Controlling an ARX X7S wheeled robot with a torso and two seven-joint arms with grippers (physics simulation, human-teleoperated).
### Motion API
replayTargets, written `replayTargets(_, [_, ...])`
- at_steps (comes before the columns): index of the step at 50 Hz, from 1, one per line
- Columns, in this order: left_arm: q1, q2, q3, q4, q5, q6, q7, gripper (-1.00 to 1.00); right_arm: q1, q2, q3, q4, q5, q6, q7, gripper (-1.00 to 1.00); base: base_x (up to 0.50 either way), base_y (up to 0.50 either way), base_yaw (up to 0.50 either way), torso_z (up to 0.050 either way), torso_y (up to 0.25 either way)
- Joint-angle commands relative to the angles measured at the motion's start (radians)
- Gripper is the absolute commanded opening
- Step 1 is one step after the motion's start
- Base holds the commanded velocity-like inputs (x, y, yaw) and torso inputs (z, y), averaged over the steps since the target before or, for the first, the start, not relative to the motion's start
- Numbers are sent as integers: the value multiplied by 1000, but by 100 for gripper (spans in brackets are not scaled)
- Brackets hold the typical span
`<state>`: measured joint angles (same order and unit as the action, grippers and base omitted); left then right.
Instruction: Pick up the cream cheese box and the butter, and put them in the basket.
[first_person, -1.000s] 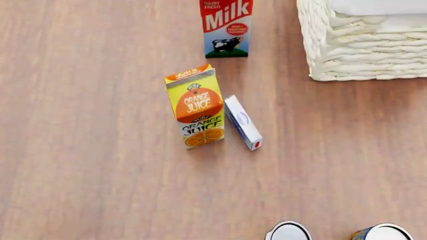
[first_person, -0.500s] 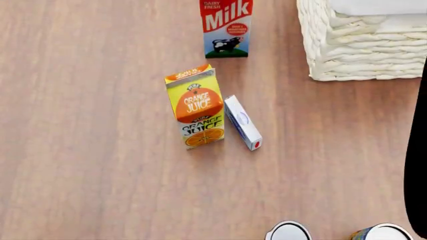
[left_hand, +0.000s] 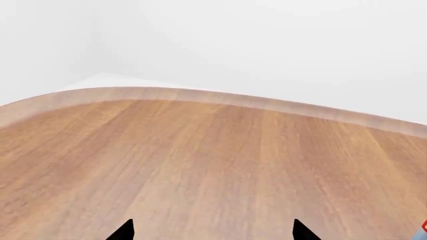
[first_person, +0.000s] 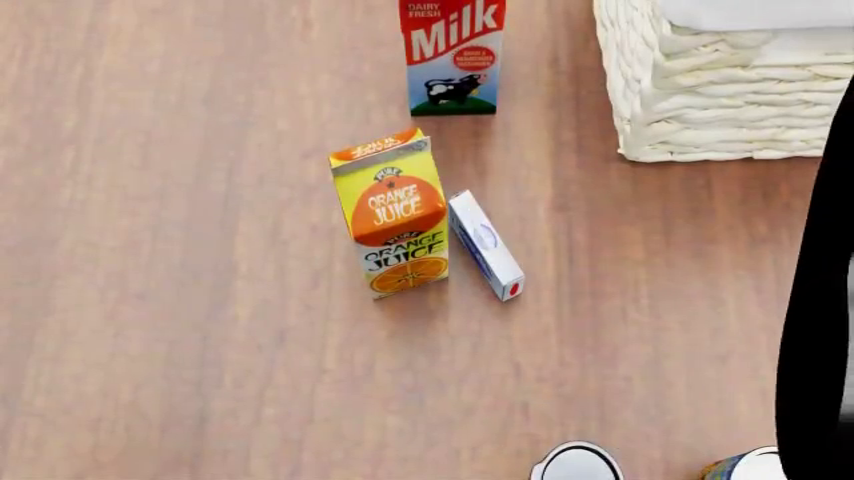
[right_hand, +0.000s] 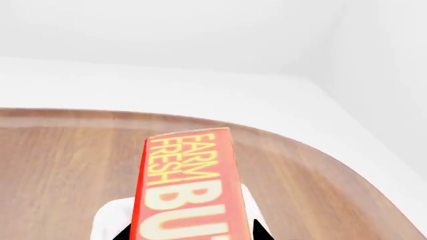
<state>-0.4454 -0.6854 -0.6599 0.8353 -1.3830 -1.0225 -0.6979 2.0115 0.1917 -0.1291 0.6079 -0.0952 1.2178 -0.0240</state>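
Right wrist view first: the right gripper (right_hand: 190, 235) has the butter (right_hand: 189, 192) pinched between its dark fingertips (right_hand: 259, 232), jaws closed on the red box's long sides at the near end. The box runs straight out from the fingers, "FARM FRESH" lettering in yellow at its far end, and it hangs above the wooden table (right_hand: 60, 155). A white rounded shape sits just under the fingers; what it is, I cannot tell. Beyond the butter's far end the table's curved edge sweeps round, with plain white wall past it.

Over to the left wrist view: the left gripper (left_hand: 212, 231) shows only two dark fingertips (left_hand: 123, 231), set well apart with bare wood between them, holding nothing. A sliver of red and blue peeks in at the frame's corner, too small to name.

Head view now: a black arm (first_person: 817, 330) cuts down the right edge. The cream cheese box (first_person: 485, 245) lies flat on the table, just beside the orange juice carton (first_person: 391, 213), the carton standing on its left. A milk carton (first_person: 453, 55) stands farther back. The basket (first_person: 721, 95) sits at the far right corner, well apart from the cream cheese box, white cloth lining inside.
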Motion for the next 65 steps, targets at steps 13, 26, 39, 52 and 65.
replayTargets(13, [6, -7, 0, -1, -4, 10, -3, 100, -109, 7, -14, -185, 1, 65, -33, -100, 0, 0, 0, 0, 2])
replayTargets(26, [8, -8, 4, -4, 2, 16, 0, 100, -163, 13, 10, -192, 6, 60, -18, -100, 0, 0, 0, 1, 2])
replayTargets(39, [11, -12, 8, -4, 2, 20, 0, 100, -201, 26, 32, -177, 5, 42, 3, -100, 0, 0, 0, 1, 2])
replayTargets(52, [16, -14, 8, -1, 0, 25, -2, 100, -235, 19, 25, -161, 13, 21, 3, -100, 0, 0, 0, 0, 2])
replayTargets(65, [20, -19, 0, -3, -4, 32, -3, 100, -150, -6, 9, 97, 18, -120, 18, -100, 0, 0, 0, 1, 2])
